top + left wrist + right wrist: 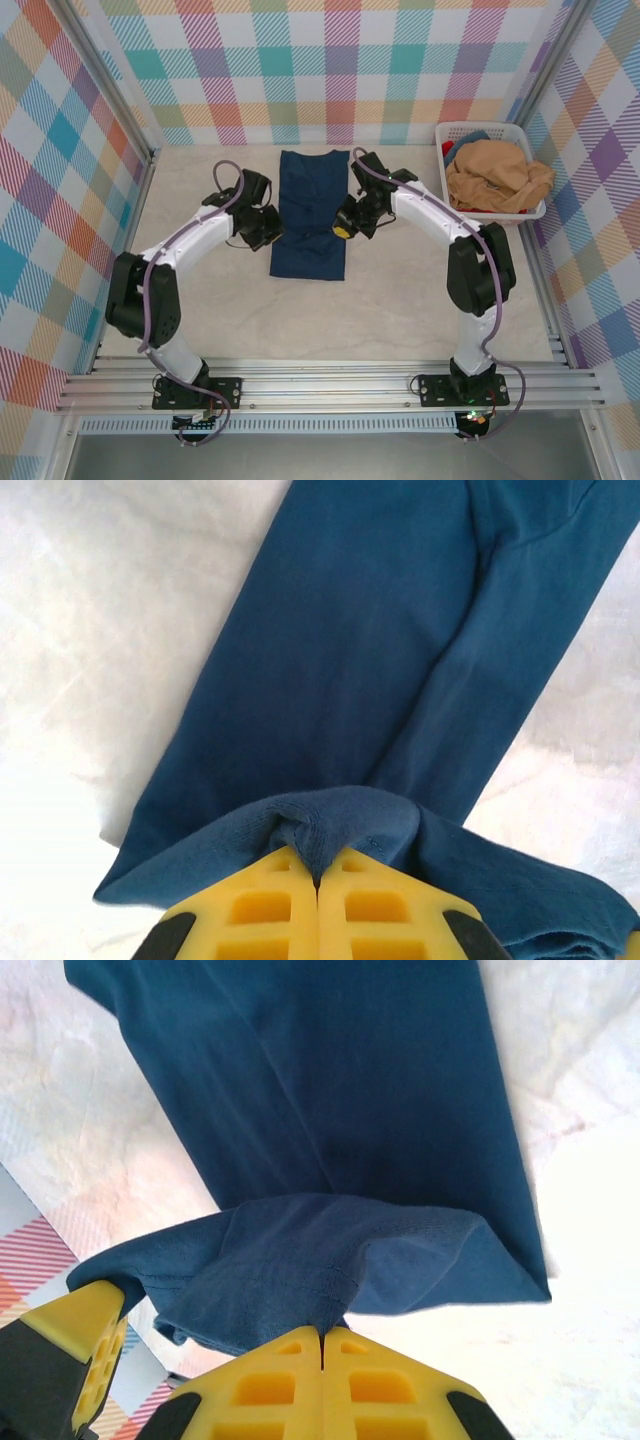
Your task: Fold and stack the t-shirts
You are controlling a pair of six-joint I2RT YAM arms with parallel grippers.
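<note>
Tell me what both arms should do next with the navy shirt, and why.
Probably lift both together and carry the cloth toward the far end. The left gripper and right gripper are each shut on a side of the navy t-shirt, which lies as a long strip, not yet folded crosswise.

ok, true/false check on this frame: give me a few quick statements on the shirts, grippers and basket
1. The left gripper and right gripper are both shut on the navy shirt. True.
2. The tan shirt lies flat on the table. False: it is bunched up in the basket.
3. The basket sits at the table's far right corner. True.
4. The navy shirt is spread with sleeves wide. False: it is folded into a long narrow strip.
</note>
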